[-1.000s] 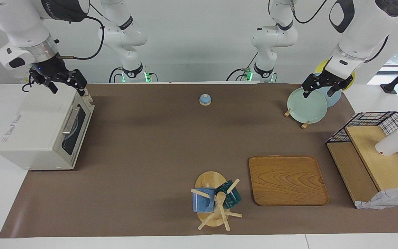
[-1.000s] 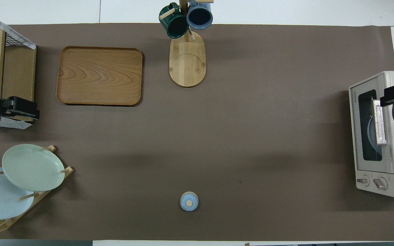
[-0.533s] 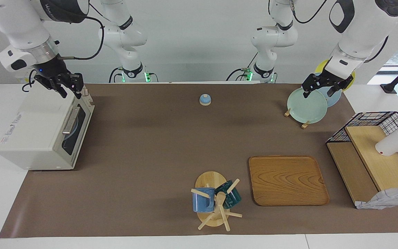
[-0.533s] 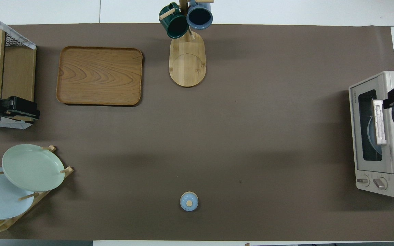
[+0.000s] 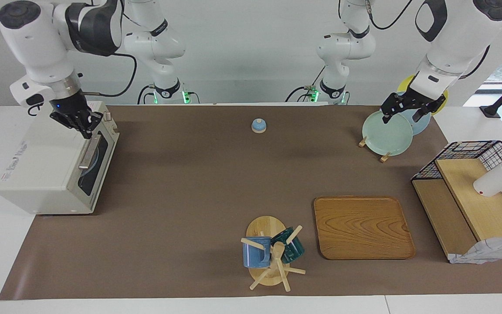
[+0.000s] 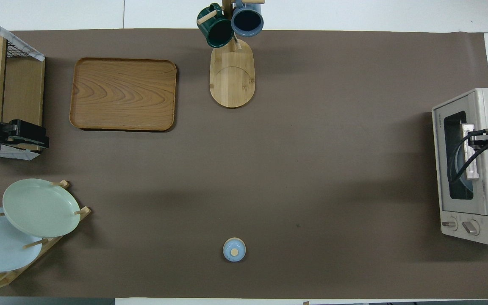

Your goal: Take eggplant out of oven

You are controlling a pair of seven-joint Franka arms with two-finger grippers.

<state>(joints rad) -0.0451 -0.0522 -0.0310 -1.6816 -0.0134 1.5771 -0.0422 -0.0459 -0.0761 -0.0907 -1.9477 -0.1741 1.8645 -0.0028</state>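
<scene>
Two grippers show: the right gripper (image 5: pixel 86 126) hangs over the top front edge of the shut toaster oven (image 5: pixel 46 170), by its bar handle (image 5: pixel 89 150), finger spread unreadable. The left gripper (image 5: pixel 403 114) waits, fingers apart, near the plate rack (image 5: pixel 384 131). No eggplant shows; a blue plate (image 5: pixel 90 159) is behind the glass.

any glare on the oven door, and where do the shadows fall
Facing view: the oven door glass is dark, with no strong glare; soft shadows lie on the mat beside the oven and under the wooden tray. Overhead view: the door glass shows a pale curved shape inside, and a broad soft shadow band crosses the mat.
</scene>
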